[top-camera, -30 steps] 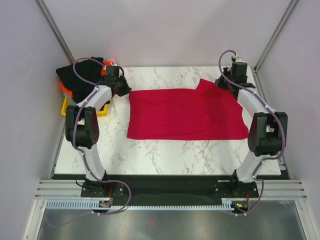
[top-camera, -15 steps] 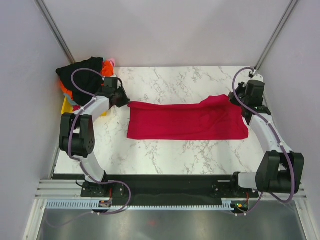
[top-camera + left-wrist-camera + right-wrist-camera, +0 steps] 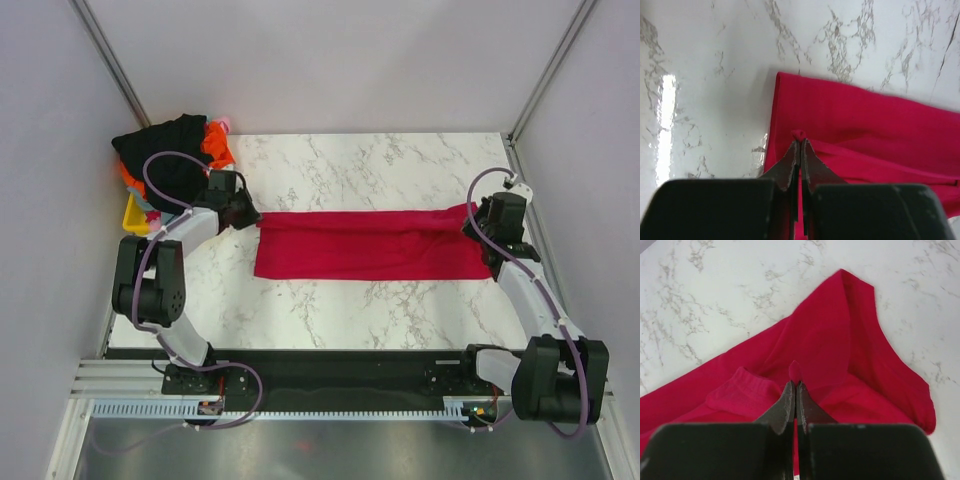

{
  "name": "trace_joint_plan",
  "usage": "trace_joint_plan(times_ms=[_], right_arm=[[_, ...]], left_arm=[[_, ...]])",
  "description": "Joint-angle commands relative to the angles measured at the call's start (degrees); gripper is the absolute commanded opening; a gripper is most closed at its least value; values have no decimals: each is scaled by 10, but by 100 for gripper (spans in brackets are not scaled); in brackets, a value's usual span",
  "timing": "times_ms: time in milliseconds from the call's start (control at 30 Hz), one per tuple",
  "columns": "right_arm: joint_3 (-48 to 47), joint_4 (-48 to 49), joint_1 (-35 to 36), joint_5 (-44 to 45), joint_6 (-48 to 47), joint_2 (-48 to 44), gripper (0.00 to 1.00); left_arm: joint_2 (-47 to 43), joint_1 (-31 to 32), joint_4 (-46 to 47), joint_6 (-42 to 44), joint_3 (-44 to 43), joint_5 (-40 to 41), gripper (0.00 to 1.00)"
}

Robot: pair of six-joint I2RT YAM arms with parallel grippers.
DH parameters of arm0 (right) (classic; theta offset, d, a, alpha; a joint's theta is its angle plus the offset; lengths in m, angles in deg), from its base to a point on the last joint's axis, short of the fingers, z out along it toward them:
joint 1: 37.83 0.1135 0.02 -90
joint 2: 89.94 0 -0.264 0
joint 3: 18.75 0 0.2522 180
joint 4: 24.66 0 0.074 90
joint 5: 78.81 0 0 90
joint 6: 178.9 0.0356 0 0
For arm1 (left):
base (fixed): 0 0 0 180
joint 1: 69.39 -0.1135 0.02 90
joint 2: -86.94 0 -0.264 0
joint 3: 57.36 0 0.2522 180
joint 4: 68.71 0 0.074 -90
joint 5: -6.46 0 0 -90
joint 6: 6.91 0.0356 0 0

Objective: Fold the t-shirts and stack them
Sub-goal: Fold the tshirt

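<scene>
**Top view.** A crimson t-shirt (image 3: 370, 248) lies as a long, narrow band across the middle of the marble surface (image 3: 350, 165). Its long sides run parallel to the near edge, and its far part is doubled over onto the near part. The left hand (image 3: 247, 213) sits at the band's far left corner and the right hand (image 3: 480, 218) at its far right corner, where the cloth is lifted slightly off the surface. A heap of further t-shirts (image 3: 165, 150) occupies the far left corner of the surface, black uppermost with orange showing at its sides. It spills over a small yellow bin (image 3: 134, 212) and lies apart from the crimson band.

**Left wrist view.** The fingers are pressed together on a small tuft of the red cloth, with the upper layer's edge running away to the right over the layer beneath.

**Right wrist view.** The fingers are likewise clamped on a pinch of red cloth. A fold of the shirt lies just left of the fingertips, and a loose flap of cloth extends beyond them onto bare marble
</scene>
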Motion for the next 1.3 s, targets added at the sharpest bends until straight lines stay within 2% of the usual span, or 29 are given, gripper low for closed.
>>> trace_joint_plan(times_ms=[0,67,100,133,167,200,233,267,300,400,433,567,767,833,967,1267], right_arm=[[37,-2,-7,82,51,-48,0],[77,-4,-10,100,79,-83,0],[90,-6,-11,108,86,-92,17],[114,-8,-12,115,95,-107,36],[126,-10,-16,116,108,-113,55],[144,-13,-19,117,116,-122,69],[150,-13,-21,117,124,-126,75],[156,-14,-28,117,134,-131,78],[158,-15,-32,119,139,-136,81],[138,-4,-34,107,131,-133,81],[132,8,-34,63,121,-127,80],[88,29,-20,-14,89,-70,76],[1,21,53,-21,32,68,70],[-31,24,63,-24,30,119,67],[-103,7,68,-40,25,212,61],[-150,-12,106,-35,10,287,58]], left_arm=[[-41,10,27,-8,33,-5,3],[-62,12,32,-18,69,2,10],[-71,12,36,-20,82,8,21],[-79,12,39,-23,95,16,26],[-98,12,38,-32,118,38,40],[-119,10,36,-42,138,49,43],[-119,10,33,-42,138,62,45],[-144,10,32,-52,152,86,54],[-153,9,26,-55,156,96,56],[-185,9,19,-62,156,112,58],[-190,10,21,-57,155,109,58],[-225,12,56,-52,184,91,55],[-279,21,207,-60,324,21,54],[-282,21,228,-68,355,9,53],[-293,20,257,-65,373,-11,52],[-267,19,274,-63,371,-31,49]])
